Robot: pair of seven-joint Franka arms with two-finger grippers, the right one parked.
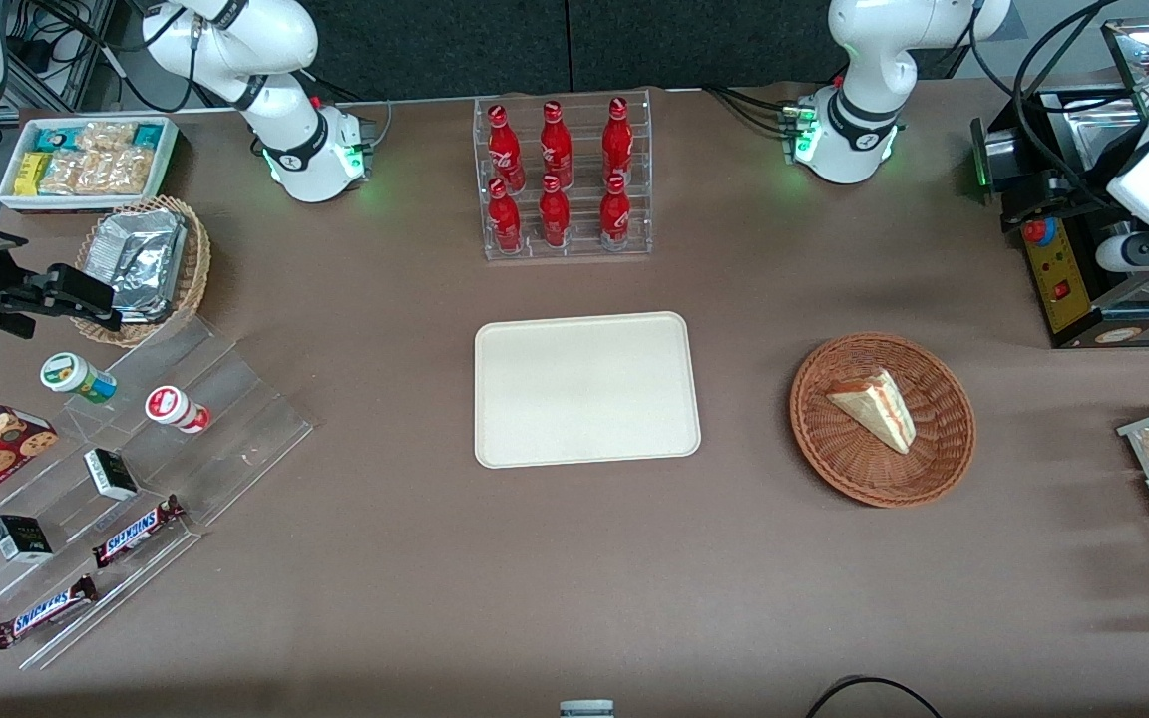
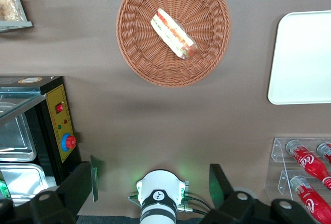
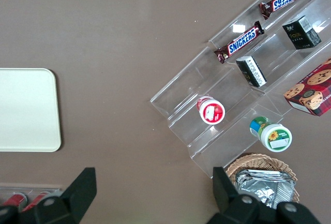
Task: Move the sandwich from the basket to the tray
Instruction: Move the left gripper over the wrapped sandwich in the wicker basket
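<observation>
1 x triangular white-bread sandwich [image 1: 875,407] w/ red-green filling: lies in 1 x round reddish-brown wicker basket [image 1: 882,420].
1 x flat cream rectangular plastic tray [image 1: 585,389]: on brown counter [image 1: 435,578], beside basket, apart.
6 x red bottles [image 1: 558,177], clear rack, farther from camera than tray.
1 x tool [image 2: 152,180]: raised above counter near basket, spread wide, holding nothing.

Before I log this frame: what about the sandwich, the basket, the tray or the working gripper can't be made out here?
- Gripper: front view's edge cuts off only the arm behind it; the wrist view shows the fingers open.
- Tray: cropped in both wrist views.
- Sandwich underside: hidden against the basket.
- Sandwich filling: too small to identify.
</observation>
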